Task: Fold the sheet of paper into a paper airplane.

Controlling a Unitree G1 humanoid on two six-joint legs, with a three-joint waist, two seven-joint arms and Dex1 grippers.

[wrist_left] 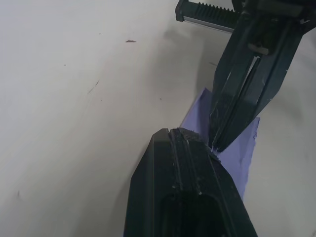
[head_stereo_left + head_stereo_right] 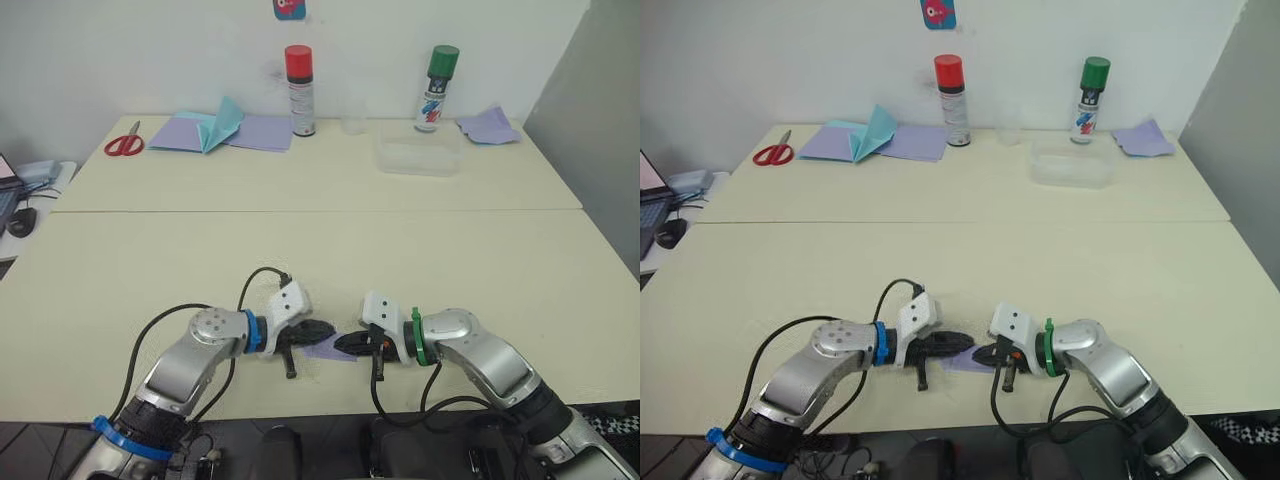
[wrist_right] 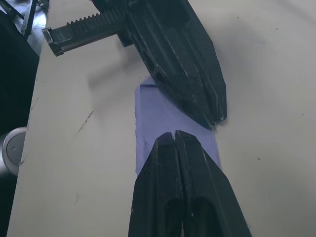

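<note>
The sheet of paper (image 2: 326, 349) lies flat near the table's front edge as a small folded lavender piece (image 3: 158, 111). Both grippers point at each other over it. My left gripper (image 2: 322, 331) comes in from the left with its fingers shut, its tip (image 1: 170, 132) resting on the paper's edge. From the right, my right gripper (image 2: 344, 343) is also shut, and its tip (image 3: 175, 133) presses down on the paper. The two tips nearly touch above the purple piece (image 1: 243, 148). Neither gripper has paper between its fingers.
On the far table stand red scissors (image 2: 124, 143), flat lavender sheets with a teal folded paper (image 2: 222, 125), a red-capped spray can (image 2: 300, 90), a green-capped can (image 2: 436, 88), a clear plastic container (image 2: 420, 155) and a crumpled lavender paper (image 2: 488, 125).
</note>
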